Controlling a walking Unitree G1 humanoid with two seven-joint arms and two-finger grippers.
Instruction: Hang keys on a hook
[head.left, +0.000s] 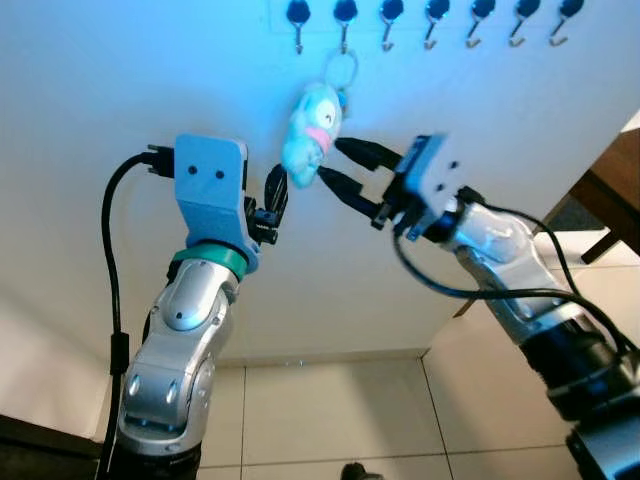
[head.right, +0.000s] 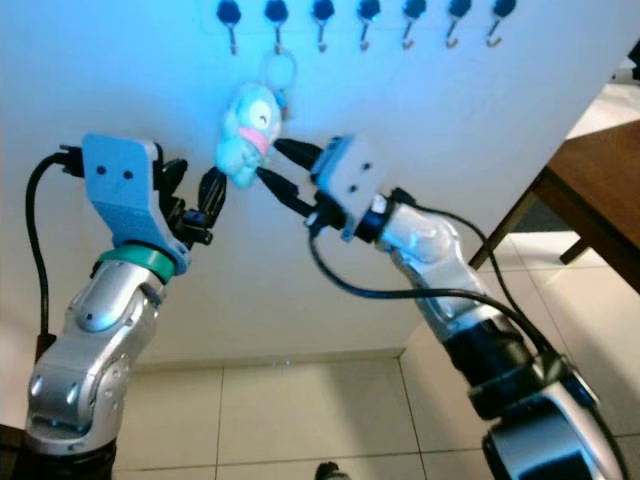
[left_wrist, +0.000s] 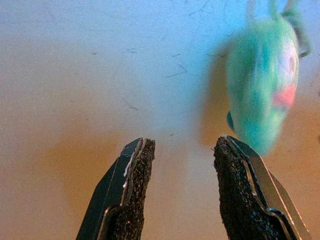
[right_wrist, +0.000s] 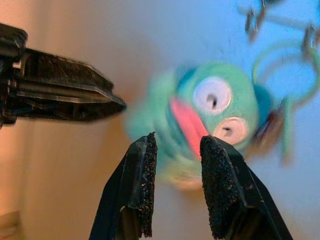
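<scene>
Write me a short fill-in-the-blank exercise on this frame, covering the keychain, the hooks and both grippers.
1. The fluffy turquoise plush keychain hangs by its ring from the ____ hook from the left in the row of black-knobbed metal wall hooks.
2. The right gripper has its fingers ____, empty.
3. The left gripper sits to the plush's ____.

Missing words: second; open; left

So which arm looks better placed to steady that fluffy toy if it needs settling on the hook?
Probably the right. The right gripper points straight at the plush keychain, open fingers at its side, its ring on a hook. The left gripper sits lower, beside the toy.
</scene>
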